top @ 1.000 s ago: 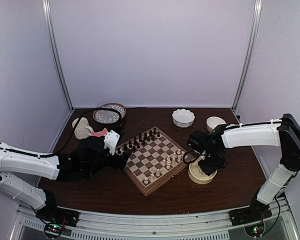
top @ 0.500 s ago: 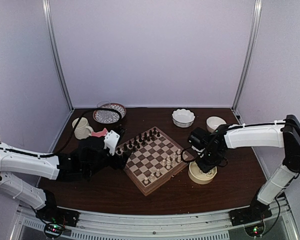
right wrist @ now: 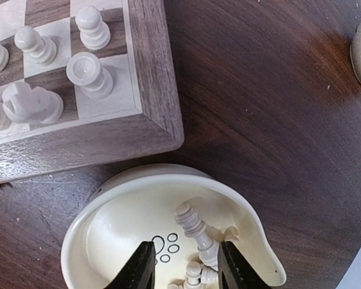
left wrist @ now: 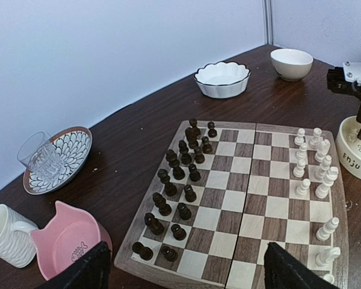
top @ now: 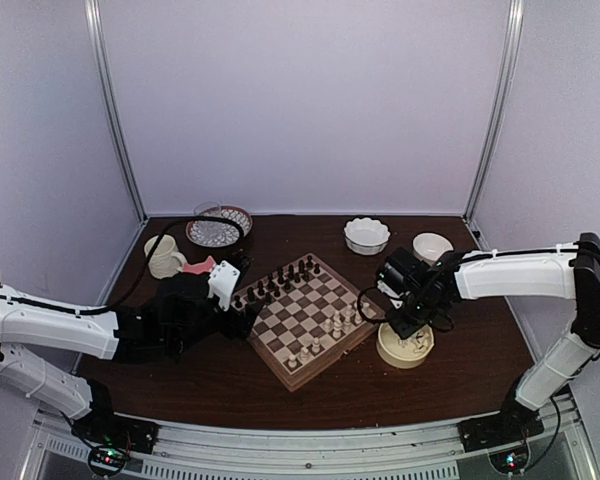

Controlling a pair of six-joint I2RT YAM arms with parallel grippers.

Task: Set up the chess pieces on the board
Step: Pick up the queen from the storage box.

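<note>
Two arms reach in over the dark wooden worktop. At its 10 o'clock corner stand a ribbed white mug, a pink bowl and a patterned plate carrying a clear glass.

The left pincer hovers at the 9 o'clock corner of the board. Its fingers are spread wide apart and hold nothing.

The board sits at the worktop's centre, turned cornerwise. Dark brown pieces fill two rows along its 11 o'clock edge. The chess pieces stand in part along the 4 o'clock edge. More of them lie in a cream bowl just beside the board's 3 o'clock corner.

The right pincer reaches into that bowl, fingers apart, with a lying white piece between them, not clamped.

At 1 o'clock stand a scalloped white bowl and a plain white bowl.
</note>
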